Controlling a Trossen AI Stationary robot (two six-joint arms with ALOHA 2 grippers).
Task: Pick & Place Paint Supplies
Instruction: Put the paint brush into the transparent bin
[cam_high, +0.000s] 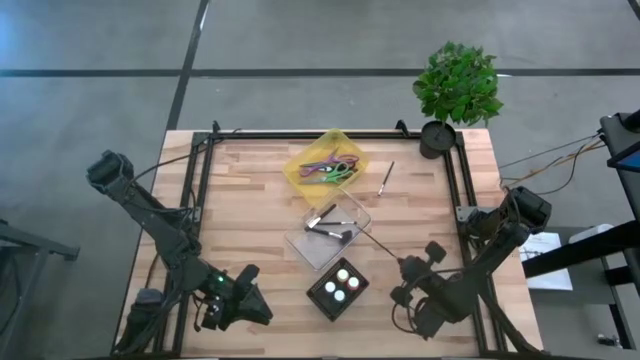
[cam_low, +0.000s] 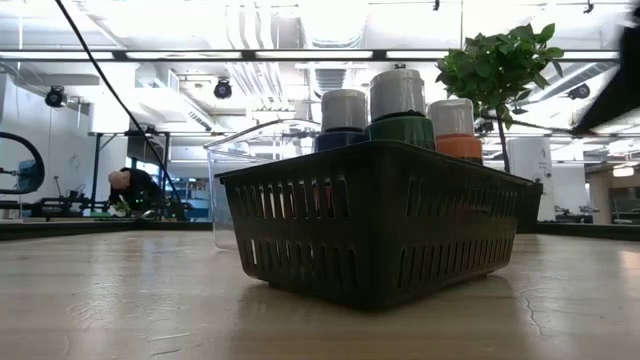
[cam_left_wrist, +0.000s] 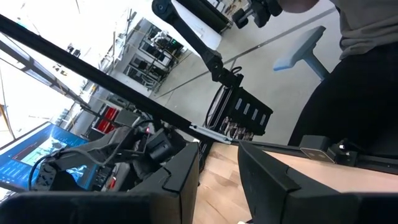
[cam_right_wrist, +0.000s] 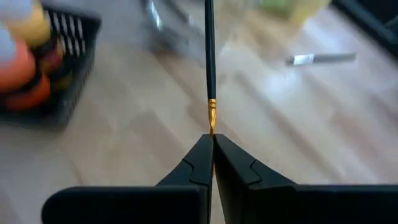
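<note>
The black basket (cam_high: 337, 288), low at frame centre, holds four capped paint bottles (cam_high: 342, 283). The right gripper (cam_right_wrist: 212, 138), lower right, is pinched closed on a thin brush (cam_right_wrist: 209, 56) by its gold ferrule. It looks light, stiff and liable to pivot; gripping mid-handle seems steadier. The left gripper (cam_left_wrist: 217, 168) waits lower left, fingers slightly parted, empty.

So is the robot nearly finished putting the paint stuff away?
Getting close. Done: four paint bottles stand in the black basket, and some brushes lie in the clear box. In hand: the right gripper has its fingers shut on a thin brush, near the clear box. Left: one brush lies loose on the table. The left gripper waits at the table's near edge.
</note>
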